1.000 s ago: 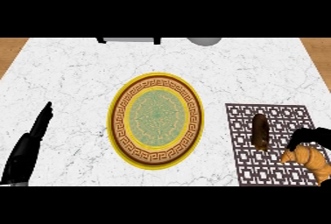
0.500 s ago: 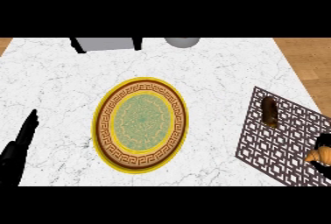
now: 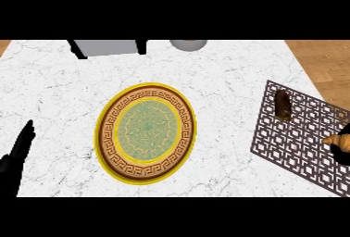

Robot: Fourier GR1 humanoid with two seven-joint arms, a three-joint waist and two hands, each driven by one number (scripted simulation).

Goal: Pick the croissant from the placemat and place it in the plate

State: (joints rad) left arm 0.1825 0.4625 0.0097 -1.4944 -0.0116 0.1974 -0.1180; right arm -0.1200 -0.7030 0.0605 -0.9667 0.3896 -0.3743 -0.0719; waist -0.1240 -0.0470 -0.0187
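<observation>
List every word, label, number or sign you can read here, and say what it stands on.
There is no readable text.
The plate has only a key-pattern border and a green ornament. The placemat is a plain lattice. The croissant and the marble counter have no lettering.

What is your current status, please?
Left hand open at left edge. Right hand beside croissant, grip unclear. Croissant at placemat, not on plate. Brown item also on placemat.
</observation>
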